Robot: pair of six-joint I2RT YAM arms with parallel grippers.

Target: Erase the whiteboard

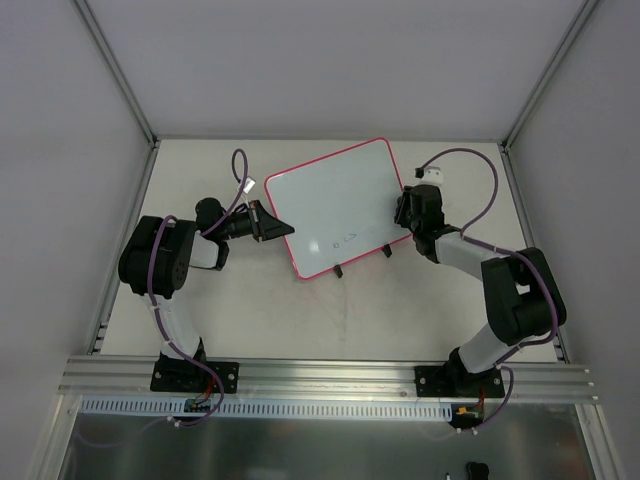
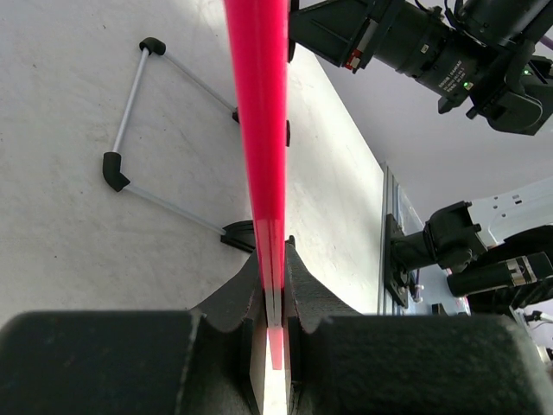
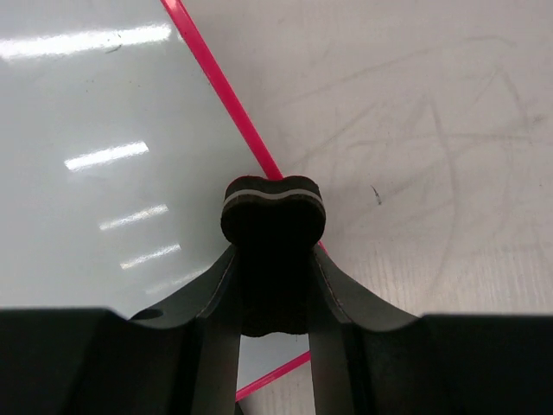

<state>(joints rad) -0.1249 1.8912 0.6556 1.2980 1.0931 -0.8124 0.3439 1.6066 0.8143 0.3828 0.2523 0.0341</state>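
The left fingers (image 2: 235, 298) are clenched on the pink left edge of the whiteboard (image 1: 335, 205). The right fingers (image 3: 210, 290) grasp a small black eraser (image 3: 274, 212) at the board's right edge, over the table (image 1: 250, 310).

The whiteboard (image 1: 340, 205), glossy white with a thin pink-red frame and rounded corners, lies skewed mid-tabletop (image 1: 250, 310). It has faint blue marks (image 1: 345, 238) and two black feet (image 1: 340, 271) at its near edge.

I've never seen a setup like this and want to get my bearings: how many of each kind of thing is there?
robot arms: 2, the left arm and the right arm
whiteboard: 1
eraser: 1
Total: 4
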